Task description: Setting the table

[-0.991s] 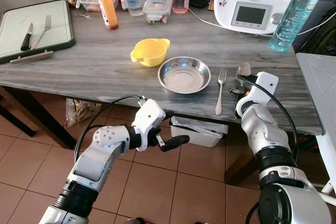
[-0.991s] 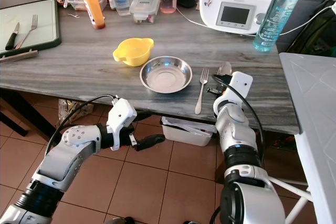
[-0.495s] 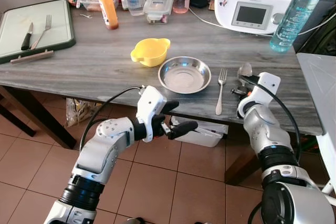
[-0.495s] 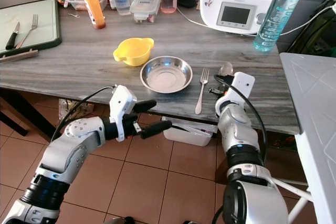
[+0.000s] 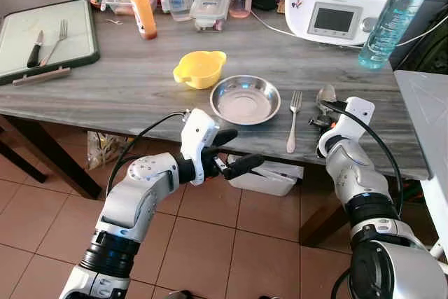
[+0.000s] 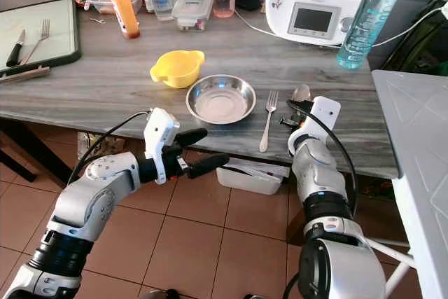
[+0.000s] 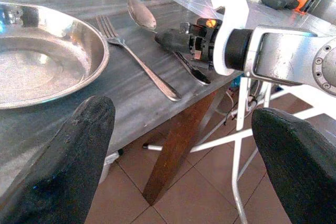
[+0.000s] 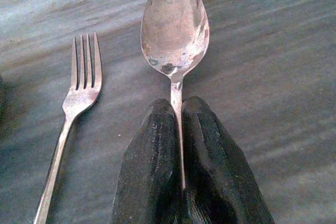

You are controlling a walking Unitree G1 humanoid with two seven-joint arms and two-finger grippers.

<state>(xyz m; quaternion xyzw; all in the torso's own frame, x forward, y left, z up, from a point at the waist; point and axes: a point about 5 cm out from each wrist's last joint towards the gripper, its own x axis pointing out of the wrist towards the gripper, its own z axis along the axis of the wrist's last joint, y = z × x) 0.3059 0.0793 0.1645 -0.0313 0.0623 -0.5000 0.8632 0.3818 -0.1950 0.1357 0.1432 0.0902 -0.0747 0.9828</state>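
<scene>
jaws: right gripper [image 8: 181, 129] clamped on spoon [image 8: 175, 30] handle, near table [image 5: 105, 82] front edge, long axis parallel w/ fork [image 5: 292, 122] just beside; left gripper [image 5: 234, 150] fingers apart, just off front edge, above table height.

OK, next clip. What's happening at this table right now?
The robot is laying a place setting on the grey table. Its right gripper is shut on the handle of a spoon, which lies on the table just right of the fork. The fork lies right of the steel plate, with a yellow bowl behind the plate to its left. The left gripper hangs open and empty just in front of the table's front edge, higher than the table top.
</scene>
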